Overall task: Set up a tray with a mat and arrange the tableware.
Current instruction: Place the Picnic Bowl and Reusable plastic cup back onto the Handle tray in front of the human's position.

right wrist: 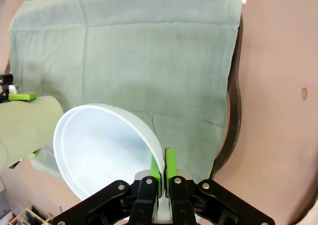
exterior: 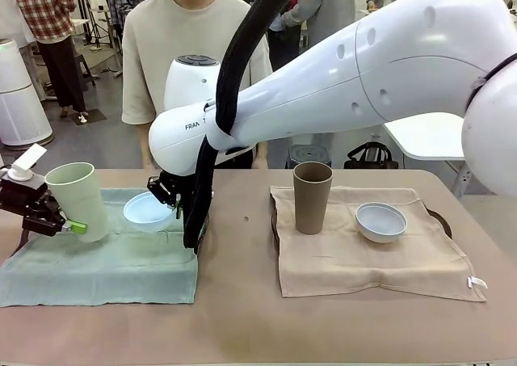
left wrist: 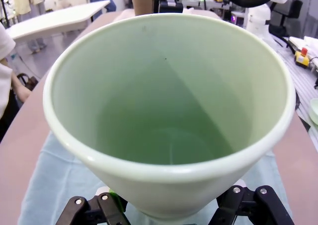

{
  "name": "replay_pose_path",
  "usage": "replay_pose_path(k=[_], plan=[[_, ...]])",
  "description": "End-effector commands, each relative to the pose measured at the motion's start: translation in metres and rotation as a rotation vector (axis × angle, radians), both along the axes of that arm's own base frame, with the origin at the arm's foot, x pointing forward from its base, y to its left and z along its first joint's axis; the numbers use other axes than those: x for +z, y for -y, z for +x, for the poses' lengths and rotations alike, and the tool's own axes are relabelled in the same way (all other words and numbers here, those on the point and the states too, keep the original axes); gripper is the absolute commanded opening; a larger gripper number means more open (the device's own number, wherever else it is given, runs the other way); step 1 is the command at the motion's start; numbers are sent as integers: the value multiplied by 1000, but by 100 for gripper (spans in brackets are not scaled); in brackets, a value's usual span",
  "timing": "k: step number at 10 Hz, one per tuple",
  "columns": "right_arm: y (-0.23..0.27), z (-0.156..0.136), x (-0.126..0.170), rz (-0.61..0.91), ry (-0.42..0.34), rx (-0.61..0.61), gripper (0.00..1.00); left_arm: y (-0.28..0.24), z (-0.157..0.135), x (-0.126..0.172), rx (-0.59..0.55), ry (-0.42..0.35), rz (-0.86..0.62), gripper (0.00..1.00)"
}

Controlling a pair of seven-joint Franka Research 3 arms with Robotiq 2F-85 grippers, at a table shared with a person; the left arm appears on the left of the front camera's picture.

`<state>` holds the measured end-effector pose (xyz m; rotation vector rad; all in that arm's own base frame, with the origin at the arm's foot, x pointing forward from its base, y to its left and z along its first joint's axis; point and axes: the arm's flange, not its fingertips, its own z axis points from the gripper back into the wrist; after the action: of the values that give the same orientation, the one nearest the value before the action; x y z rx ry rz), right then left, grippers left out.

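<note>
My left gripper point(exterior: 58, 220) is shut on a pale green cup point(exterior: 77, 198), holding it slightly tilted over the left part of the green mat point(exterior: 105, 265). From the left wrist, the cup's mouth point(left wrist: 169, 101) sits between the black fingers point(left wrist: 89, 210). My right arm reaches across the table, and its gripper point(exterior: 167, 192) pinches the rim of a light blue bowl point(exterior: 148, 212) over the same mat. Up close, the green pads point(right wrist: 170, 163) clamp the tilted bowl point(right wrist: 99, 150). A brown cup point(exterior: 312, 196) and a bluish-white bowl point(exterior: 380, 221) stand on the beige mat point(exterior: 363, 257).
The green mat point(right wrist: 139, 51) lies on a dark tray whose rim point(right wrist: 233, 101) shows along its edge. A person in a beige shirt point(exterior: 190, 39) stands at the far side. Bare brown tabletop point(exterior: 238, 245) separates the two mats.
</note>
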<state>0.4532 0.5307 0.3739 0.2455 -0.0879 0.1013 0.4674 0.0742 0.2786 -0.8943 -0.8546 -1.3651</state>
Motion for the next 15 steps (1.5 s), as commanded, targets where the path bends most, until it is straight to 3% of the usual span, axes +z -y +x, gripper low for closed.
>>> replay_pose_path(k=[1,7,8,9,10,11,12,13,14,15], plan=[[-3,6,-9,19,13,17,5,5,7,-6,2,53,4,81],[1,12,-30,29,-8,22,5,7,15,-24,22,65,73,81],[5,13,-34,31,-20,13,57,7,14,-25,35,68,83,81],[8,15,-36,33,-25,6,61,6,15,-22,42,70,84,81],[10,15,-39,31,-32,6,100,5,14,-22,46,71,81,81],[10,16,-41,32,-40,3,100,4,14,-20,59,64,94,81],[11,16,-43,33,-45,3,100,3,13,-20,62,68,106,100],[11,15,-38,28,-42,-9,86,2,13,-17,71,73,128,100],[12,10,-29,20,-38,-7,58,-1,11,-14,78,79,145,100],[13,5,-15,9,-22,-6,100,-5,12,-11,111,71,169,100]])
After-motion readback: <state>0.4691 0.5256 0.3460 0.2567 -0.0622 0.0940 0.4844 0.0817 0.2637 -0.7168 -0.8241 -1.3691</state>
